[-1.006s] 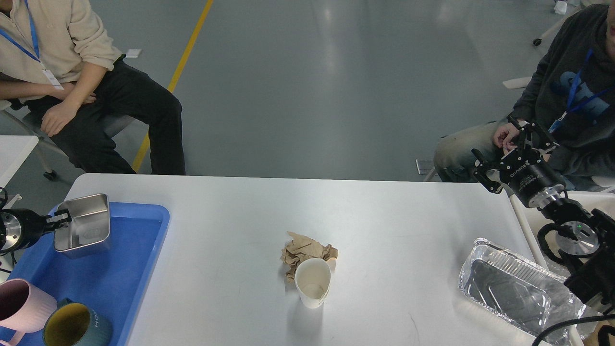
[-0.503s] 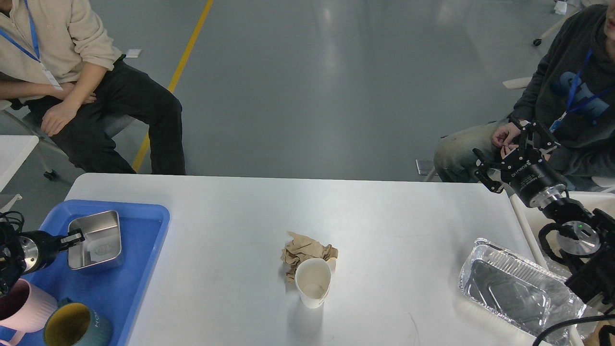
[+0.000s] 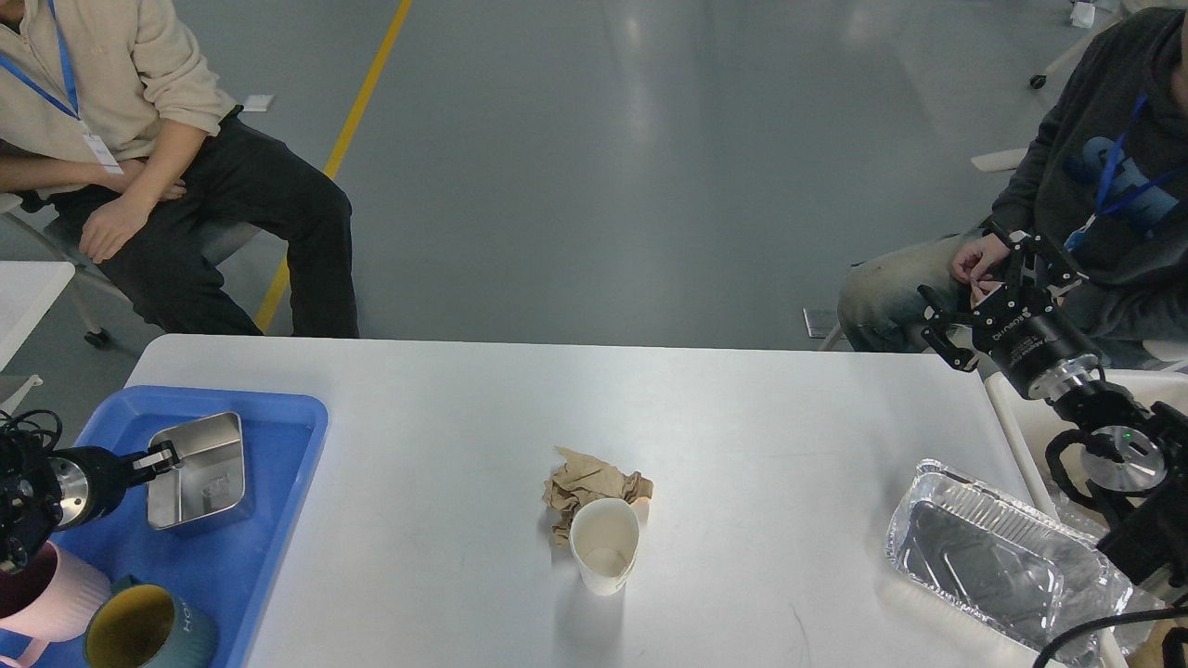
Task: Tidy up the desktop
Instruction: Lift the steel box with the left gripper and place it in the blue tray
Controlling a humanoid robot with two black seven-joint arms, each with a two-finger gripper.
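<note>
White desktop (image 3: 742,417) half cleared: left gripper (image 3: 165,457) releases steel box (image 3: 200,468) in tray (image 3: 278,436); cup (image 3: 604,545), paper (image 3: 589,482), foil pan (image 3: 998,561) remain; right gripper (image 3: 1007,269) spread, empty

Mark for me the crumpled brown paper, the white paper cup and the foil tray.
Crumpled brown paper (image 3: 588,482), head view, on its creased middle.
White paper cup (image 3: 605,536), head view, on its inner wall.
Rectangular aluminium foil tray (image 3: 986,564), head view, on its embossed floor.
</note>
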